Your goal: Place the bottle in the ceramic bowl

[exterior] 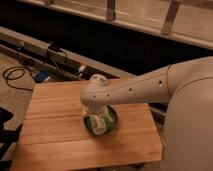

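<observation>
- You will find the robot's bulky white body (192, 115) filling the 3 to 5 o'clock side of the view, its white arm (132, 90) with a row of small dark holes reaching toward the centre and bending down at a rounded wrist.
- The rectangular light wooden plank tabletop (55, 135) occupies the lower left and centre, running from 9 o'clock down to 6 o'clock.
- A dark band with a pale rail (30, 40) runs behind the tabletop from 9 toward 1 o'clock; black cables (15, 75) trail on the floor at 9 o'clock.
- The round glossy green ceramic bowl (113, 122) sits on the tabletop just below centre, at 6 o'clock from the wrist, partly covered by the arm's end.
- The gripper (98, 120) hangs straight over the bowl, reaching down toward it.
- The small whitish plastic bottle (100, 127) shows as a pale shape inside the bowl below the gripper's tip, toward the bowl's 7 o'clock side.
- Whether the gripper is parted or clamped on the bottle, you cannot tell from this view.
</observation>
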